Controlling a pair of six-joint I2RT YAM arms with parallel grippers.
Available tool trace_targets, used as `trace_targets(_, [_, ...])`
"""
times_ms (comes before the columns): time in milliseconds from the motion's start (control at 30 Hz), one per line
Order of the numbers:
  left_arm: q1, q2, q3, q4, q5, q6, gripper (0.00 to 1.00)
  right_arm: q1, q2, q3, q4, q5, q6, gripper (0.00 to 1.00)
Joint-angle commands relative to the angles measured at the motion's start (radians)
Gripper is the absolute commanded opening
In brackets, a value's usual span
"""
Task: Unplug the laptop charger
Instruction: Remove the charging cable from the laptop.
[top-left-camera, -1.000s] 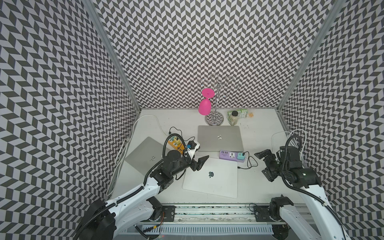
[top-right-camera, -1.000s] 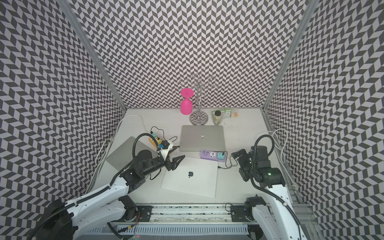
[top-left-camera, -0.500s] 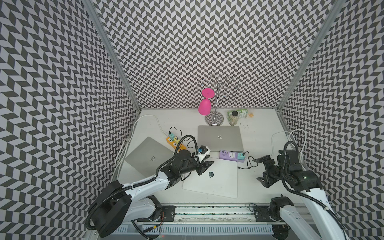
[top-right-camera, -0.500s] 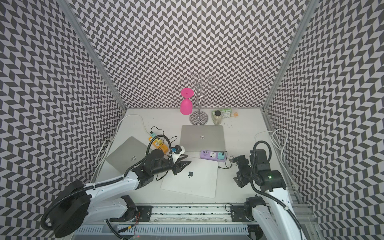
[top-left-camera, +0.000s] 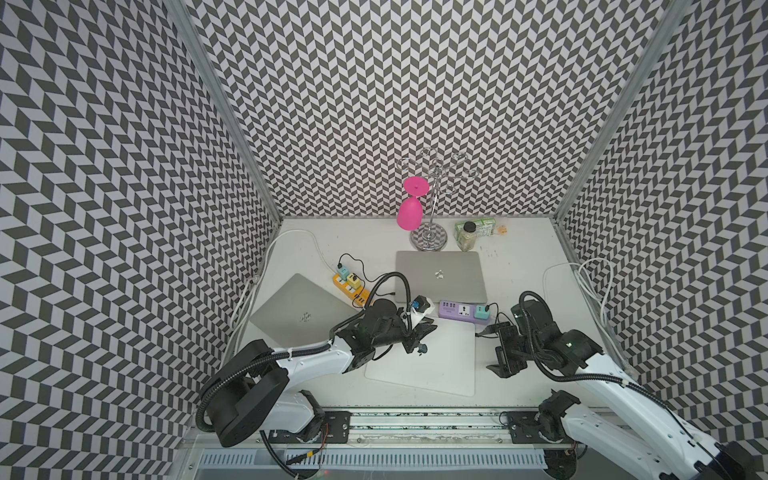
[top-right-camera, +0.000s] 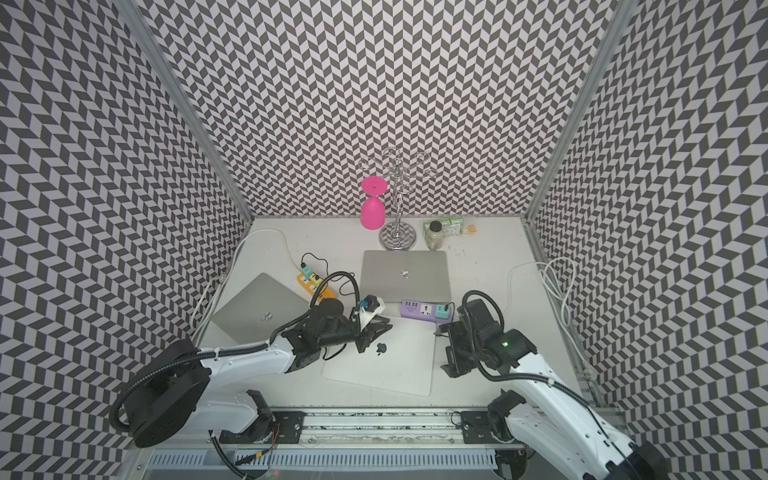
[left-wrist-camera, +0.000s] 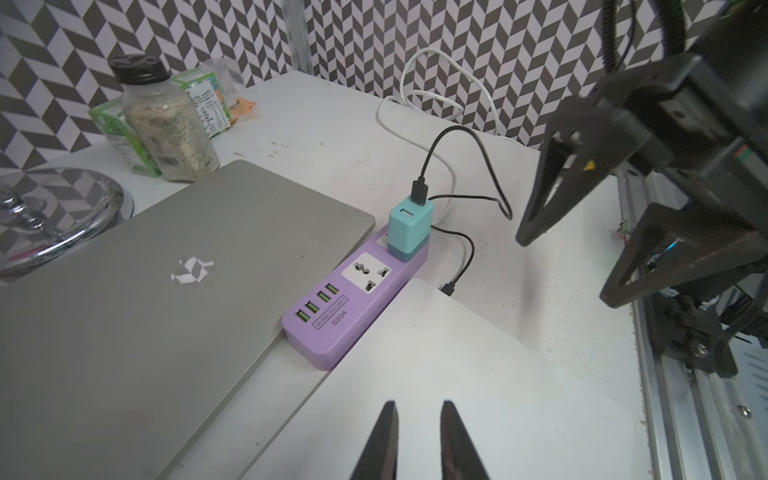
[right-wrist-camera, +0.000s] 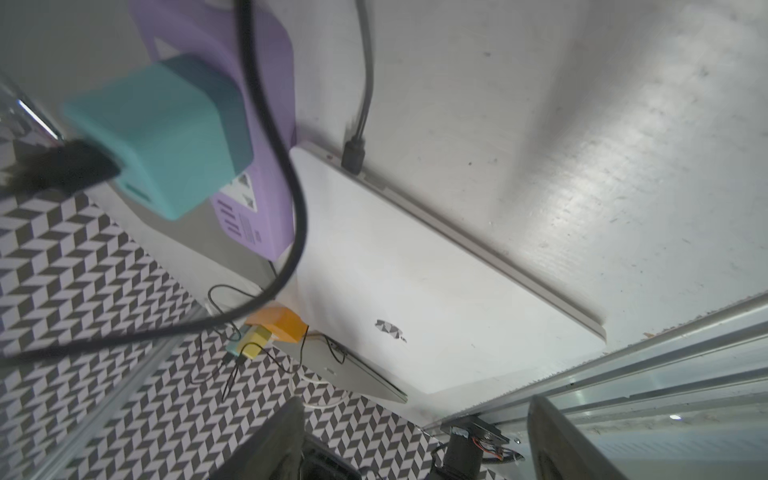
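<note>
The white laptop (top-left-camera: 440, 365) lies shut at the front middle. A black plug (right-wrist-camera: 354, 156) sits in its edge at the far right corner, also seen in the left wrist view (left-wrist-camera: 449, 287). Its cable runs to the teal charger (top-left-camera: 482, 313) standing in the purple power strip (top-left-camera: 455, 309). My left gripper (left-wrist-camera: 417, 409) hovers over the laptop's lid, open only by a narrow gap, with nothing between the fingers. My right gripper (top-left-camera: 500, 351) stands wide open and empty beside the laptop's right edge, a little short of the plug.
One shut grey laptop (top-left-camera: 440, 274) lies behind the purple strip and another (top-left-camera: 299, 320) at the left. An orange power strip (top-left-camera: 351, 286) with small plugs lies between them. A chrome stand with a pink glass (top-left-camera: 409, 212) and a jar (top-left-camera: 467, 237) stand at the back. White cables (top-left-camera: 590, 282) loop at the right.
My left arm has reached right over the white laptop and its jaws have narrowed a lot. My right gripper has dropped forward beside the laptop's right edge and closed slightly.
</note>
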Motion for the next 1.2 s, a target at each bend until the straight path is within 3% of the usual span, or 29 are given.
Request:
trace_targets(0, [-0.023,0.032,0.042,0.004,0.07,0.146,0.18,0.006,0.028,0.005,0.069,0.074,0.104,0.8])
trace_targets(333, [-0.033,0.184,0.204,-0.167,0.167,0.387,0.13,-0.05,0.164,0.011,0.084,0.17,0.1,0.72])
trace_targets(600, [-0.04,0.272,0.273,-0.286,0.181,0.581,0.05,-0.121,0.253,0.036,0.114,0.164,0.057,0.64])
trace_targets(867, [-0.038,0.352,0.347,-0.295,0.194,0.564,0.0,-0.139,0.328,0.063,0.128,0.119,0.023,0.54])
trace_targets(1167, [-0.04,0.425,0.428,-0.355,0.181,0.525,0.0,-0.139,0.361,0.059,0.166,0.114,0.076,0.48])
